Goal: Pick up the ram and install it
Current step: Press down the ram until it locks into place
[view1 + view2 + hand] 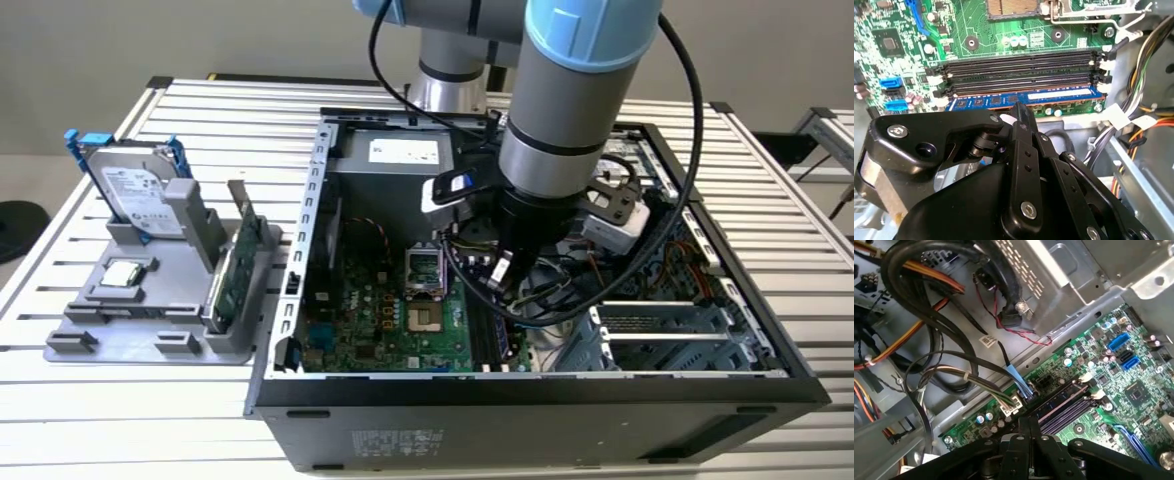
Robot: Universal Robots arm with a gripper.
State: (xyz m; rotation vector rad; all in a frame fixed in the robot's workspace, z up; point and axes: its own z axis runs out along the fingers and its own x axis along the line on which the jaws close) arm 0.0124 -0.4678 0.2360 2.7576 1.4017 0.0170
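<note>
ram seating step inside the open computer case

the arm reaches down into the computer case (307, 300), which lies open on the slatted counter (134, 380) at the centre of the exterior view. the hand (1021, 112) sits low over the motherboard (899, 30), just above the row of memory slots (1019, 70) that runs across the upper middle of the second wrist view. the ram (1024, 97), here a blue board with a pale label, stands in the slot nearest the hand, below three empty slots. the hand's fingers look drawn together at the ram's upper edge, touching or just above it; whether they grip it or only press cannot be told. judged from this, the pick-up is done and insertion is in hand. the next move calls for even downward pressure until the white end latches (1102, 87) close. the parts holder (147, 300) with the hard drive (134, 185) stands at the left of the exterior view.
</note>
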